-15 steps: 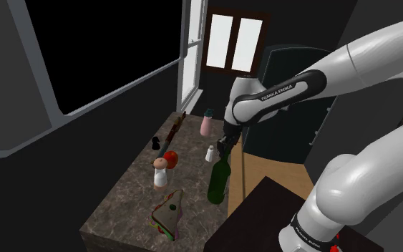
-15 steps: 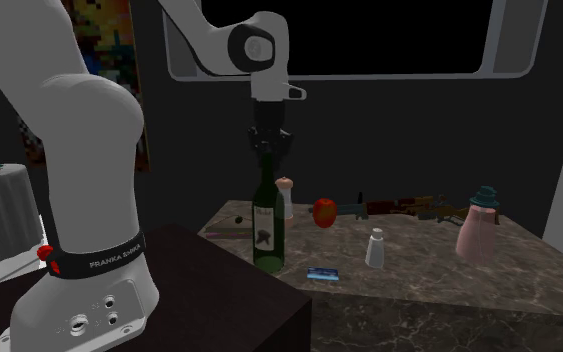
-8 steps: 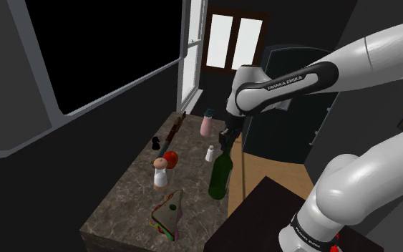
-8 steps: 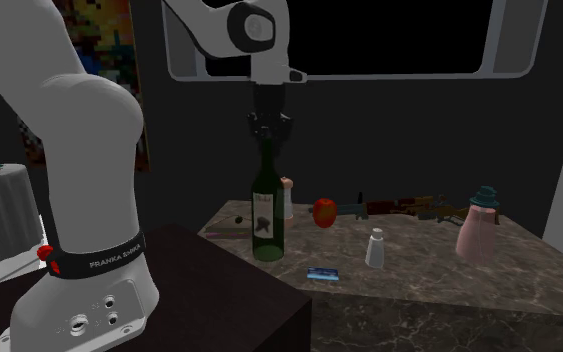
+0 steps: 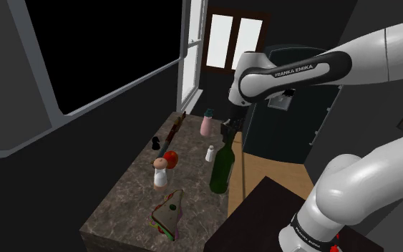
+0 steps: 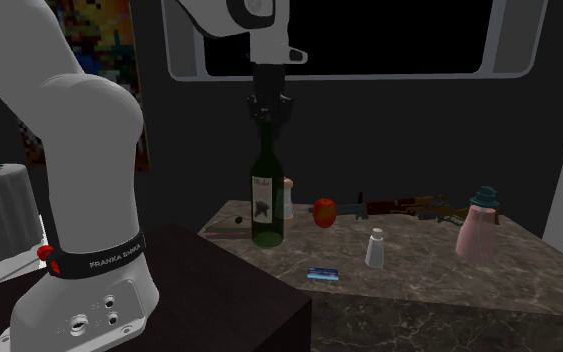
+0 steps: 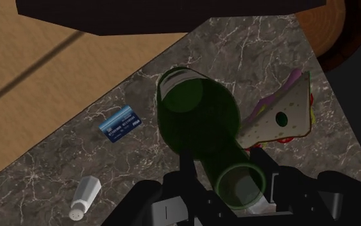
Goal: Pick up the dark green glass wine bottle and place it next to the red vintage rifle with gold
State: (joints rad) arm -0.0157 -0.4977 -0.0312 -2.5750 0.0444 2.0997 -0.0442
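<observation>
- Over the dark stand, the white arm [image 5: 293,71] is seen with its wrist carried higher than a second ago.
- Beneath it, the counter [image 5: 128,193] is rendered as dark stone with pale veining, long and narrow in shape.
- The dark green glass bottle [image 6: 267,200] has been raised since the earlier frames. Its round base is now held above the counter's near edge, and it hangs upright with a pale label on its body.
- From the wrist view, the bottle [image 7: 198,115] is seen end on as a glossy green cylinder narrowing to a ringed mouth.
- The black gripper [image 6: 268,112] is clamped on the bottle's neck, the jaws being closed against the glass on both sides.
- The rifle [image 6: 414,208], reddish with gold parts, is laid flat at the counter's far end, well apart from the bottle.
- A triangular sandwich [image 5: 170,215] with speckled bread is placed near the counter's front corner.
- A pink flask [image 6: 477,225] with a teal cap is stood just beside the rifle.
- A shiny red apple [image 6: 324,211] is set between the bottle and the rifle.
- A small white shaker [image 6: 375,248] and a flat blue card [image 6: 322,273] are found near the bottle.
</observation>
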